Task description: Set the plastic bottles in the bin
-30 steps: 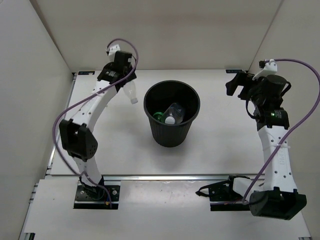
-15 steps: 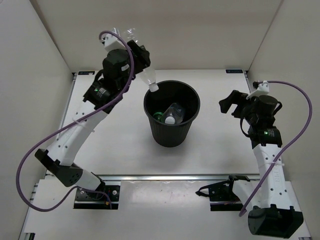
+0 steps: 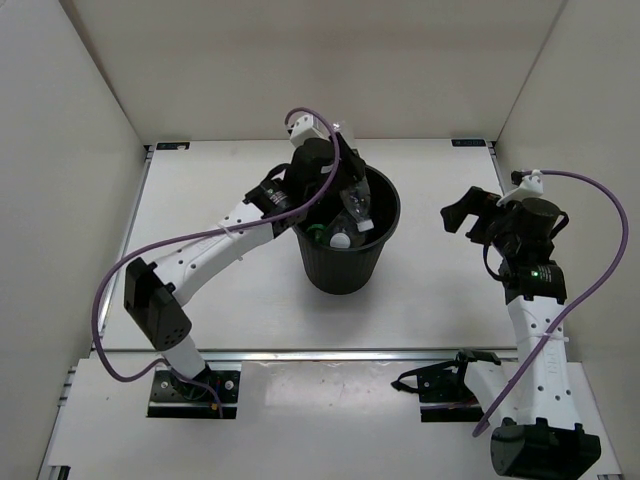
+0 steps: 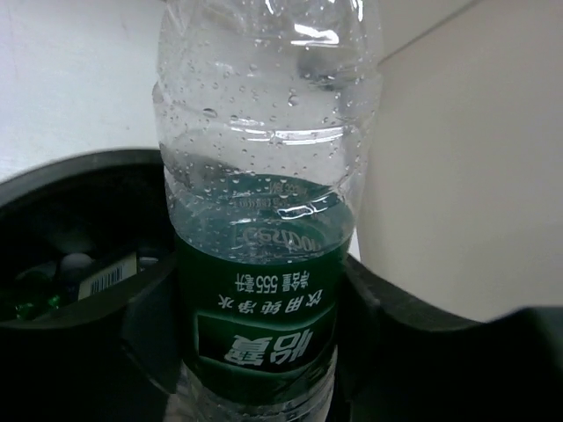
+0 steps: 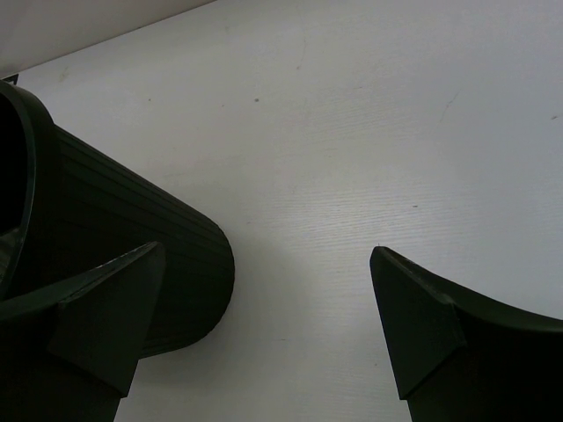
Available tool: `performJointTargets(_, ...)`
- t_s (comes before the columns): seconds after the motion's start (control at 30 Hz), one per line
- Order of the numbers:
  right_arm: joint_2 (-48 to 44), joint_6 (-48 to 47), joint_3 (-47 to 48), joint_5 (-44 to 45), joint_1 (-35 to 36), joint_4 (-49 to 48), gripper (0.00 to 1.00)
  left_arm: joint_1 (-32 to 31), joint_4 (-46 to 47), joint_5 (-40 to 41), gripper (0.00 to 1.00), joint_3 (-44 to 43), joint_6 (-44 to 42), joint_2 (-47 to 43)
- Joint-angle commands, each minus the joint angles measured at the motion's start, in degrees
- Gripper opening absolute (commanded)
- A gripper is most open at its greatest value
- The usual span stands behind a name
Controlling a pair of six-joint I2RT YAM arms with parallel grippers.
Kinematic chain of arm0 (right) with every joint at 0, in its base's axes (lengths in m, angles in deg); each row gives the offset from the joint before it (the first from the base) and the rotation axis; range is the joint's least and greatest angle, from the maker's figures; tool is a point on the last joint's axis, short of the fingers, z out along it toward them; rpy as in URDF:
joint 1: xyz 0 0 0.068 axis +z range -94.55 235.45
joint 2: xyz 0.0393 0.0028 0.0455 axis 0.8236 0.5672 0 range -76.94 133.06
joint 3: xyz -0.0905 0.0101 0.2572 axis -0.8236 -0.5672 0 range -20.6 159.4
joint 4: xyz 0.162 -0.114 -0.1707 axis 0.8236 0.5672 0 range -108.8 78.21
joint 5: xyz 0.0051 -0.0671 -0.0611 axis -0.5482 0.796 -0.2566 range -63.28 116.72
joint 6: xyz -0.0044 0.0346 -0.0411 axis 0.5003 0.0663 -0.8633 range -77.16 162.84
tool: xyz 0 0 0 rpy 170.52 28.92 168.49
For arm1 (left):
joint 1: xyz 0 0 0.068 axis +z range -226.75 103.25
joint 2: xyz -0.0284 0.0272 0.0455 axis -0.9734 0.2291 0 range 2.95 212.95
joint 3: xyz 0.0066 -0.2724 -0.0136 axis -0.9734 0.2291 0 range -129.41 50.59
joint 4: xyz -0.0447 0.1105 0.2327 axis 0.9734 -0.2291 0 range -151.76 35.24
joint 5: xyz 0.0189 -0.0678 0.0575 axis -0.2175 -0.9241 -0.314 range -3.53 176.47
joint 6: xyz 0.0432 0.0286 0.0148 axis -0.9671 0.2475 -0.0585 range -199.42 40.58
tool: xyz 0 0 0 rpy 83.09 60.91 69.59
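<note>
The left gripper (image 4: pixel 260 352) is clamping the green-label bottle (image 4: pixel 264 220) around its label, dark fingers (image 4: pixel 145 321) pressing on both sides. In the wrist view the label text is reading upside down. Droplets are clinging inside the clear body above it.

In the top view this gripper is hanging over the mouth of the bin (image 3: pixel 335 272), toward 12 o'clock of the opening. Its arm is crossing the rim at about 10 o'clock. The bottle's clear body is showing just at 3 o'clock of the gripper, inside the ring of the rim. How deep it is reaching I cannot tell.

The bin is standing upright near the middle of the table (image 3: pixel 230 300). Down inside it a white cap (image 3: pixel 340 241) is showing near the centre, with a green piece (image 3: pixel 318 236) at 9 o'clock of it. The left wrist view is also catching a barcode strip (image 4: pixel 110 277) in the bin, at 9 o'clock of the held bottle.

The right gripper (image 3: pixel 460 214) is hovering at 3 o'clock of the bin, well apart from it, its jaws spread wide and holding nothing. Its wrist camera is showing bare table between the parted jaws and the bin's ribbed wall at 9 o'clock.
</note>
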Motion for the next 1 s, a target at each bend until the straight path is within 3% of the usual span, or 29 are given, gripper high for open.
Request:
performJointTargets(0.0,-0.44,0.19,0.07,-0.53,-0.27,-1.02,0.99,-1.46,0.75,0.56,0.71,1.51,2.23,-3.54)
performJointTargets(0.07,-0.79,0.36,-0.28,-0.80,-0.54,-1.37,1.00,-1.90,0.65,1.10,0.98,3.43,1.53,-4.95)
performJointTargets(0.2,-0.27,-0.16,0.24,-0.36,-0.54,-1.29,0.99,-1.55,-1.01,0.48,0.99,3.09,-1.80,-8.81)
performJointTargets(0.3,1.83,-0.69,1.82,0.25,-0.19,-0.59,0.99,0.90,-4.44,-0.05,0.98,-2.60,-5.76,-10.57)
performJointTargets(0.47,5.27,-2.62,6.91,7.61,-0.10,6.25,1.00,10.02,-24.35,5.38,0.99,-14.03,-12.62,-12.41)
performJointTargets(0.53,6.50,-3.68,8.93,9.99,-1.32,10.64,0.99,18.02,-29.20,3.75,0.99,-11.34,-12.54,-15.83)
performJointTargets(0.6,8.08,-4.99,10.51,10.36,-3.69,14.42,1.00,33.10,-29.77,-2.20,0.98,-0.05,-11.31,-20.13)
performJointTargets(0.67,10.00,-5.52,12.62,10.53,-7.20,18.56,0.99,39.90,-29.32,-1.39,0.99,8.57,-11.13,-25.15)
performJointTargets(0.73,11.68,-6.31,13.07,12.98,-8.18,22.87,0.99,39.85,-31.41,3.52,0.99,12.48,-12.97,-25.17)
performJointTargets(0.8,13.70,-6.93,14.13,16.85,-8.27,25.24,0.99,40.98,-34.50,3.21,0.99,14.42,-14.72,-23.07)
performJointTargets(0.97,12.93,-7.81,11.51,14.68,-8.80,23.94,0.99,40.46,-33.29,2.33,0.99,19.07,-14.38,-21.21)
